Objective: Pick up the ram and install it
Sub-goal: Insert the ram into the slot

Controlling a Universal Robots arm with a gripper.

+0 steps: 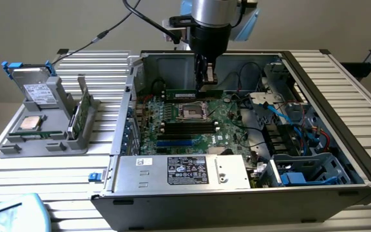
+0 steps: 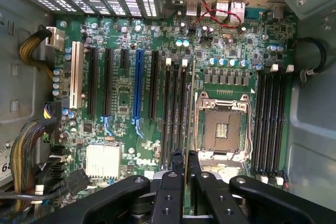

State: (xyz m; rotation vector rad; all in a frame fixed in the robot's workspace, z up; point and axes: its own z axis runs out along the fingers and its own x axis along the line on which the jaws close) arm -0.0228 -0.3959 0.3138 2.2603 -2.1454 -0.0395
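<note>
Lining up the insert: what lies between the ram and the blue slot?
In the wrist view, a black expansion slot and several black memory sockets lie between the ram and the blue slot.

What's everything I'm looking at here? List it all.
Pale slatted metal table: one, under everything.
Black open computer case: one, on the table.
Green motherboard: one, inside the case.
Silver power supply box: one, at case's near edge.
Grey plastic parts holder: one, exterior view's left of case.
Square silver processor chip: one, lying in holder.
Silver hard drive: one, blue-edged, standing in holder.
Thin green ram stick: one, held over motherboard.
Black robot gripper: one, shut on ram stick.
</note>
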